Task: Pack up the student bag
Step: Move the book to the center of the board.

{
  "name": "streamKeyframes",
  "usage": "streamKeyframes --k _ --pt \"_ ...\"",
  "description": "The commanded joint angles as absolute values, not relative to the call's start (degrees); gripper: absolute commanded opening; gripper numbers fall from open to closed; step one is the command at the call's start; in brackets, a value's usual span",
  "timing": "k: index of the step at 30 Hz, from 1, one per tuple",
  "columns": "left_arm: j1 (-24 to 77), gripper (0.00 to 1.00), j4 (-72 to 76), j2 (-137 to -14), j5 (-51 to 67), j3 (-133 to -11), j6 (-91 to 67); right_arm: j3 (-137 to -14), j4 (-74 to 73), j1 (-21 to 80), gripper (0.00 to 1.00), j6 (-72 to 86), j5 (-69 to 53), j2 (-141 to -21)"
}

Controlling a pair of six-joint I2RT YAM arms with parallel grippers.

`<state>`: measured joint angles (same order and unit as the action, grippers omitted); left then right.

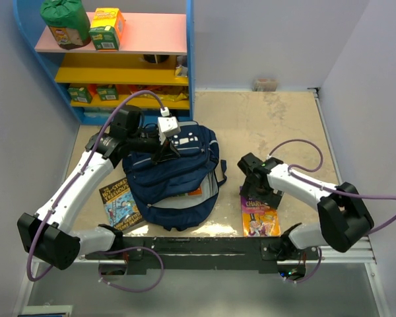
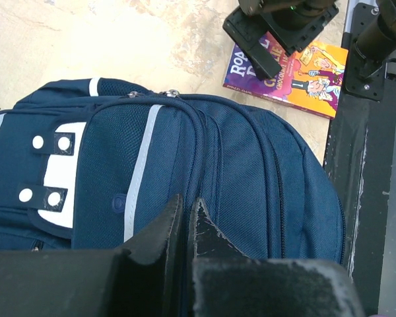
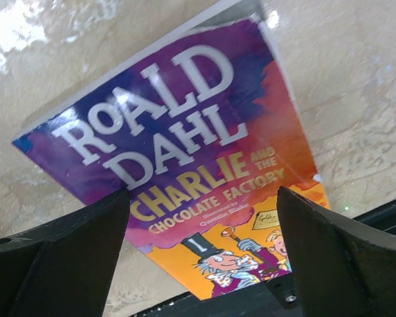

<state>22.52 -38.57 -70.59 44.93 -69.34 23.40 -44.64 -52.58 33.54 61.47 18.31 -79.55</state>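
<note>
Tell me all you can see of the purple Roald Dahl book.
The Roald Dahl book is a glossy paperback, purple above, orange below, titled Charlie and the Chocolate Factory, with a cartoon man in a top hat. Closed, it lies flat, cover up, on the table, right of the student bag, under the right gripper, jaws open.

purple book (image 3: 178, 152) reads roald dahl, chocolate factory.

Bright even light; soft shadows; glare on table (image 3: 13, 30); wrist views sharp
</note>
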Motion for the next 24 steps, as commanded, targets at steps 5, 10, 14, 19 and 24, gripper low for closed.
streamKeyframes --k 5,10,14,19,24 --pt "21.53 0.0 -33.05 -67.76 43.95 -70.93 25.84 -37.71 -41.25 42.71 0.99 72.06 7.05 -85.34" --pt "21.09 0.0 -33.13 -67.85 44.03 -70.31 26.28 -37.35 -31.39 42.63 0.99 75.41 2.91 -89.28" --pt "20.74 0.0 -33.75 -67.59 44.03 -69.87 26.81 -43.83 -29.71 41.49 0.99 75.5 5.0 -95.08" --pt "20.57 0.0 -34.1 -66.97 43.86 -69.61 26.63 -47.11 -28.83 34.04 0.99 74.01 7.55 -97.47" --pt "20.48 0.0 -33.93 -66.97 43.16 -69.26 26.54 -47.29 -29.53 25.15 0.99 71.46 10.98 -94.32"
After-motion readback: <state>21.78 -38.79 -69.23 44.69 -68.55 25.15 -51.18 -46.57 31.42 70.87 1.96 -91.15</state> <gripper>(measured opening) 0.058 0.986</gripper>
